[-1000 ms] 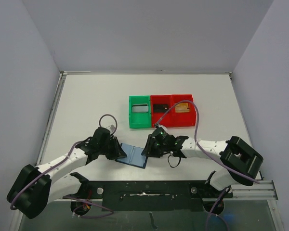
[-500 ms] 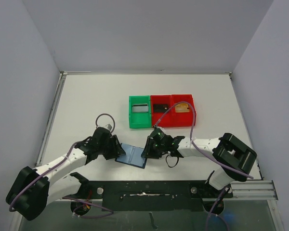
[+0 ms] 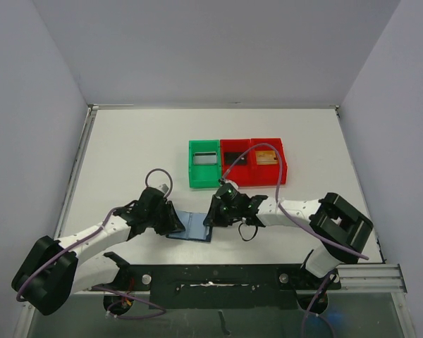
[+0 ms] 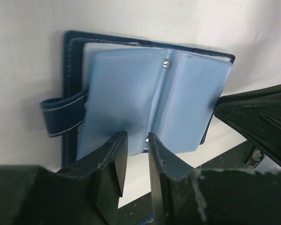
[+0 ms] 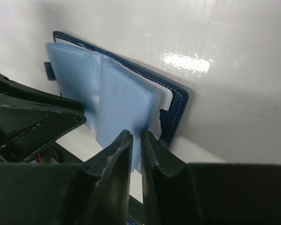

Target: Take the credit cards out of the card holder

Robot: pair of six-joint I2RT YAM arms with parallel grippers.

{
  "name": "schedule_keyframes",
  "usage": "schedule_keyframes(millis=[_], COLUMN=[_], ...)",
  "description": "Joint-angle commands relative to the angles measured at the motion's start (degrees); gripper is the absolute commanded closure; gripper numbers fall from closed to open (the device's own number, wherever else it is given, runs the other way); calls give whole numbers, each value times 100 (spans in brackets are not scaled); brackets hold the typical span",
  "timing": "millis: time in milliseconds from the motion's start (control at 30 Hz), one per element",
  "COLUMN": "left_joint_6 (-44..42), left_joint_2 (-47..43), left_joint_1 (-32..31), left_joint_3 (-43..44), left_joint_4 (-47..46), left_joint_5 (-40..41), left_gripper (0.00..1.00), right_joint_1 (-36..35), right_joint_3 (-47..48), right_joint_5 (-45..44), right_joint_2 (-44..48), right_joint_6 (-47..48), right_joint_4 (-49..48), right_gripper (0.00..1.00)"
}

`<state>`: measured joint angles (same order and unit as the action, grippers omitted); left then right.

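The card holder (image 3: 195, 227) lies open on the table between my two grippers, a navy cover with light blue sleeves (image 4: 131, 89). My left gripper (image 4: 136, 140) stands at the sleeves' near edge by the spine, with a narrow gap and nothing in it. My right gripper (image 5: 136, 140) is shut on the edge of a light blue sleeve (image 5: 124, 105) on the holder's right half. The credit cards lie in the bins: a silver-grey card (image 3: 205, 158), a black card (image 3: 233, 158) and a gold-tan card (image 3: 266, 158).
A green bin (image 3: 193, 176) and two red bins (image 3: 282, 169) stand in a row behind the holder. The holder's strap (image 4: 61, 117) sticks out on its left side. A dark rail (image 3: 218, 278) runs along the near table edge.
My right gripper has moved left onto the holder and closed on a sleeve. My left gripper opened and narrowed again. The holder has shifted slightly left.
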<state>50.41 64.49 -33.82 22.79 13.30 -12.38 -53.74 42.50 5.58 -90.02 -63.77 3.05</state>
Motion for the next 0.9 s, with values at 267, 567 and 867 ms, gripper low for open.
schedule_keyframes(millis=[267,567,867], left_joint_6=[-14,-14,-14], left_joint_2=[25,-171,-298], left_joint_1=[-47,-46,-46], left_joint_3=[-69,34,170], left_joint_4=[-260,-103,69], left_joint_5=[-88,89,265], left_gripper=[77,77,77], right_joint_1=[-76,-250,-451], right_joint_3=[831,1487,2042], right_joint_5=[105,-230,-358], right_joint_2=[-235,-426,-667], right_joint_6=[424,821,1204], right_joint_4=[33,887,1330], right_gripper=[83,79,80])
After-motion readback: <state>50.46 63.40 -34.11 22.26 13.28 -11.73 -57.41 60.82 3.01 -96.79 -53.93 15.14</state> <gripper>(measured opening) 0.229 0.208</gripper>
